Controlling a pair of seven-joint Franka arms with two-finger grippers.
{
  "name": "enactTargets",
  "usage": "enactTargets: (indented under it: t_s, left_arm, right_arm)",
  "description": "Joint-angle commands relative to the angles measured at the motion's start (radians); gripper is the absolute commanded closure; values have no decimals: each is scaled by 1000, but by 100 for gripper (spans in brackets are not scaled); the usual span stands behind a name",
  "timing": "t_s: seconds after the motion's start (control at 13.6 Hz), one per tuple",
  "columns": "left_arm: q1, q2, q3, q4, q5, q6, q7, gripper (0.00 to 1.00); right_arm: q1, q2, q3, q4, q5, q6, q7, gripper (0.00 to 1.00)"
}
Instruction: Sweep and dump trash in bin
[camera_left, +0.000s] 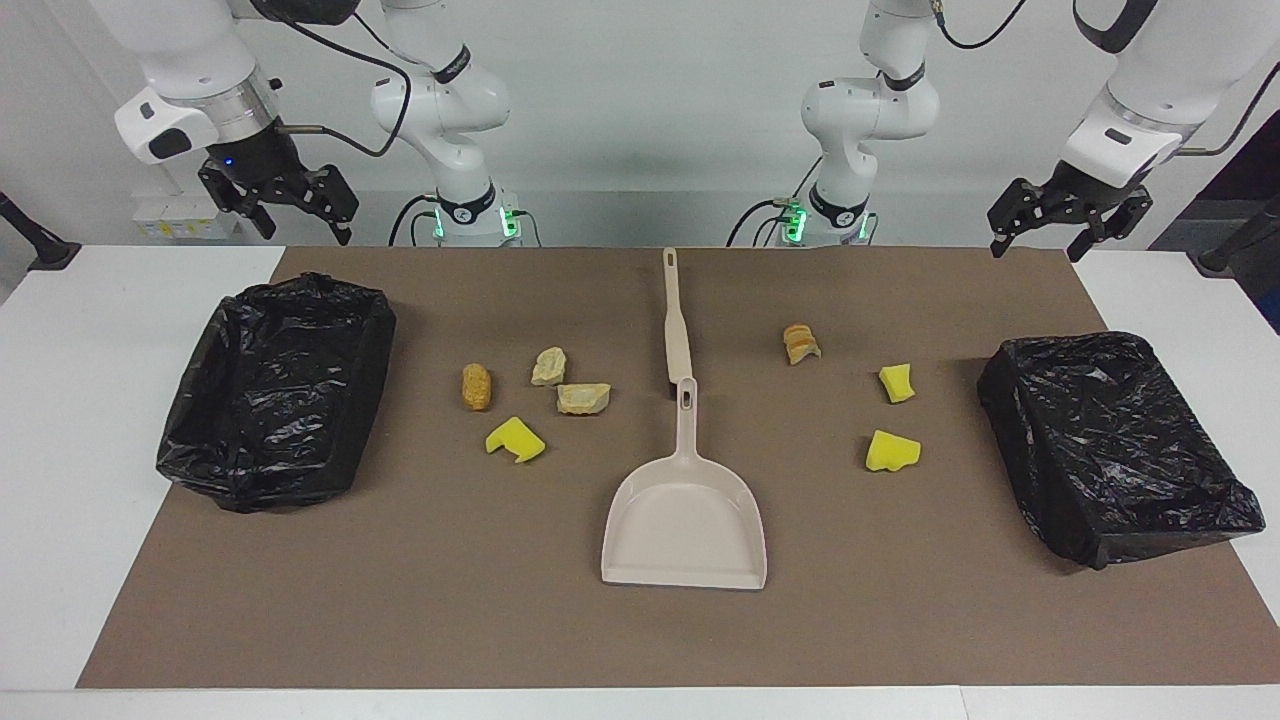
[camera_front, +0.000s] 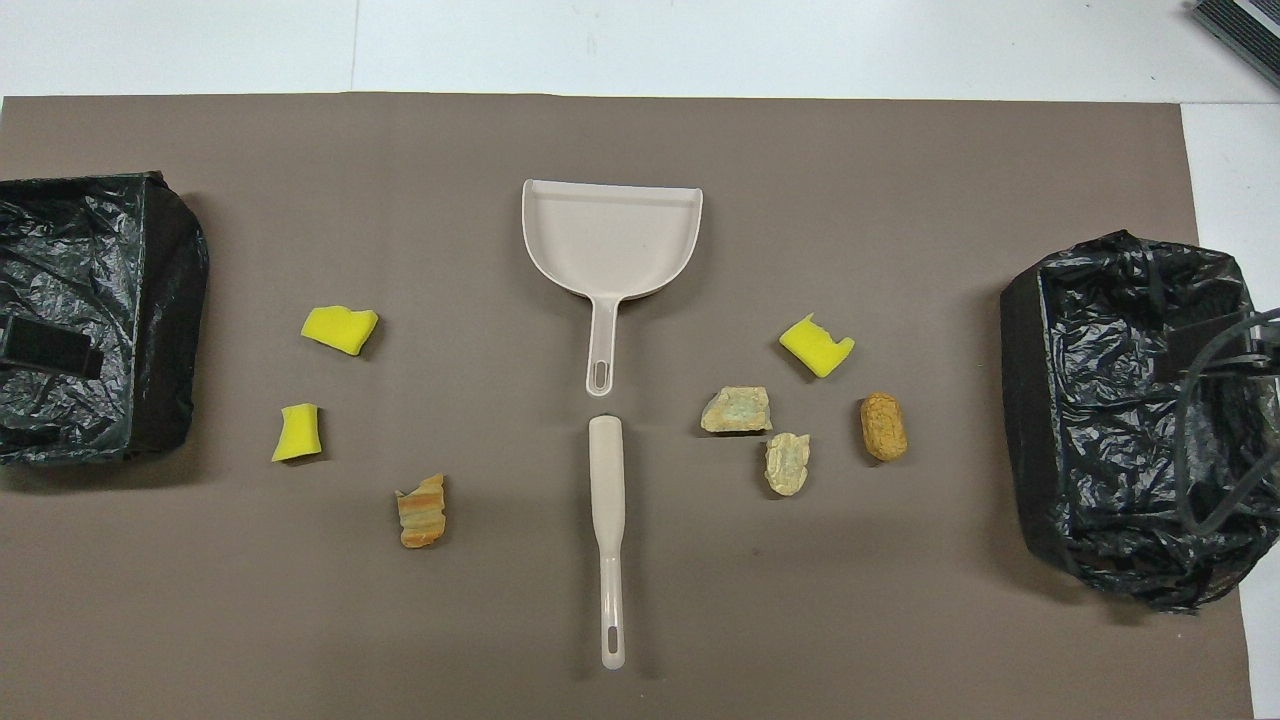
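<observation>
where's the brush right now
The brush lies on the brown mat mid-table, nearer the robots than the dustpan, its head almost meeting the dustpan's handle tip.

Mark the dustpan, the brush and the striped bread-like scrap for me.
dustpan (camera_front: 610, 235), overhead view, bare floor of the pan.
brush (camera_front: 606, 470), overhead view, thick part of its body.
striped bread-like scrap (camera_front: 421, 510), overhead view, middle of its top face.
</observation>
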Motion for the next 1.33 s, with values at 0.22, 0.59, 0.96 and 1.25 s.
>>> enactTargets:
  t_s: [0.22,0.59,0.96,1.25]
  left_arm:
    - [12,-24,-4,-23,-9,-17,4,0]
    - [12,-24,-4,-24,-11,-15,4,0]
    - [12,-29,-4,-40,-12,-8,4,0]
    - [12,-33,-4,-44,-12,-8,6,0]
  right_arm:
    - [84,35,3,-15,-18,71,93,0]
    - [107,73,5,-17,-1,127,103,0]
    - [109,55,3,-48,-1,79,90,0]
    - [113,128,3,45,31,57,155,0]
